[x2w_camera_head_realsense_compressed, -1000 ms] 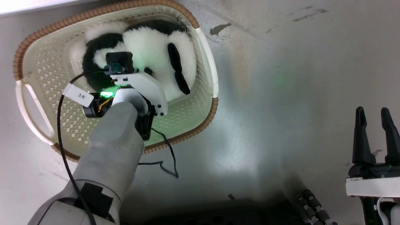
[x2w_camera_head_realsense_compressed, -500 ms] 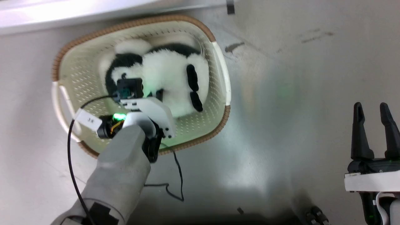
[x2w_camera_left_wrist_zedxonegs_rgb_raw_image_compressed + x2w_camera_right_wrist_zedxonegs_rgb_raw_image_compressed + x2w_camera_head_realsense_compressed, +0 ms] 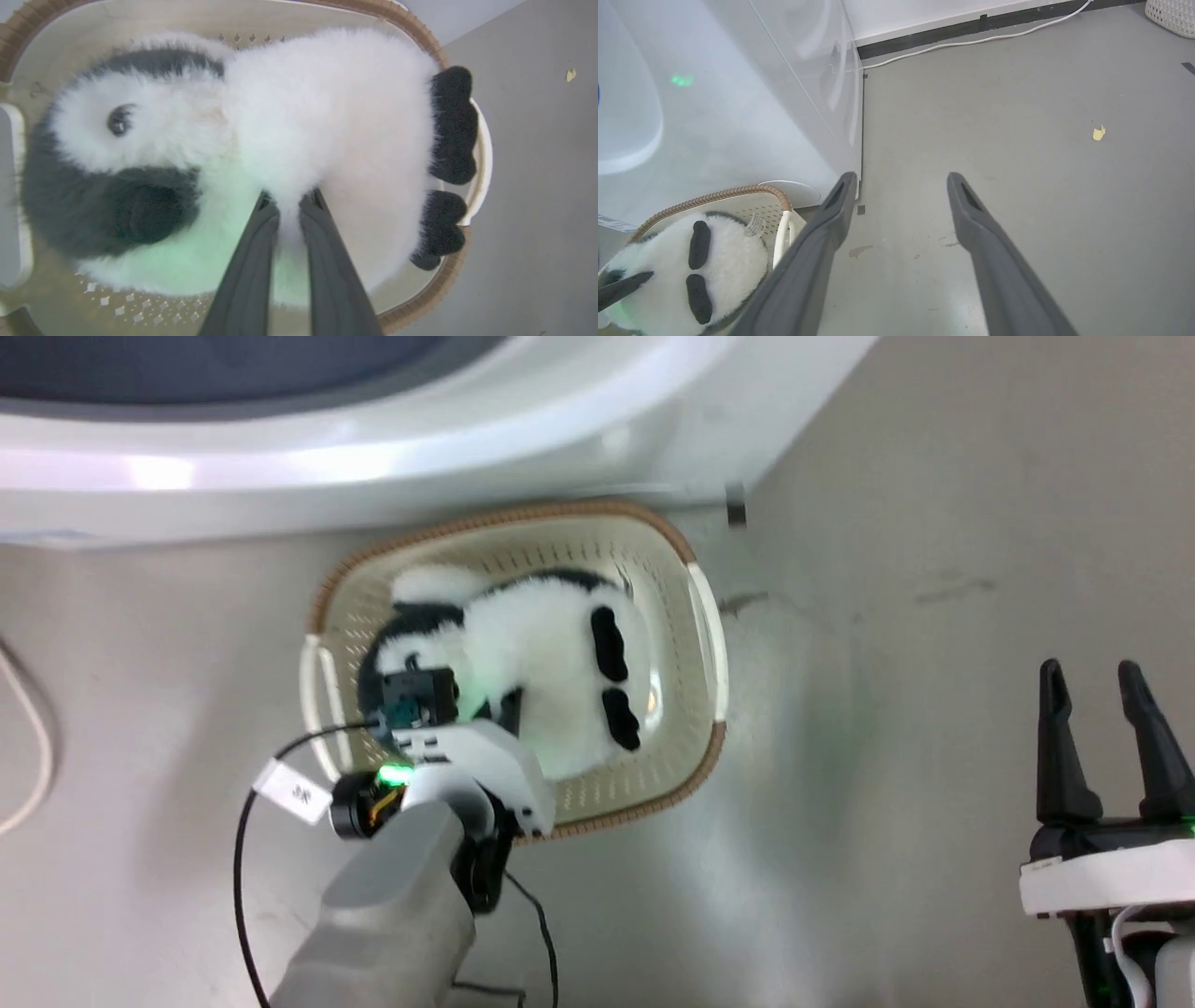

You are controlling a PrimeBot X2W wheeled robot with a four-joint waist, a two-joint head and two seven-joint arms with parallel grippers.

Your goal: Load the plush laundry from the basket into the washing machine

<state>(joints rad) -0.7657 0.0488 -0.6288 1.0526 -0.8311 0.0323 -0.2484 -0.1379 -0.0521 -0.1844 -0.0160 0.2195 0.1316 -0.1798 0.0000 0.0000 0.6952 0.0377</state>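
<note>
The plush laundry (image 3: 551, 663), a fluffy white panda toy with black patches, sits in the oval cream basket (image 3: 705, 644) and bulges above its brown rim. My left gripper (image 3: 289, 205) reaches down from above and is shut on a tuft of the toy's white fur (image 3: 327, 116). The washing machine (image 3: 392, 457) stands just behind the basket, its white front curving to a dark opening (image 3: 187, 359). My right gripper (image 3: 1111, 728) hangs open over bare floor to the right. In the right wrist view, the right gripper (image 3: 901, 186) has the toy (image 3: 724, 261) at lower left.
The washer's white side (image 3: 738, 102) ends at a corner near the basket rim (image 3: 752, 191). A white cable (image 3: 33, 747) lies on the grey floor at left. Another white cable (image 3: 971, 42) runs along the wall. A white woven bin (image 3: 1171, 14) stands far off.
The head camera has risen, bringing the washer's front into view and making the basket look smaller. My left gripper has stayed on the plush, which now looks larger against the basket.
</note>
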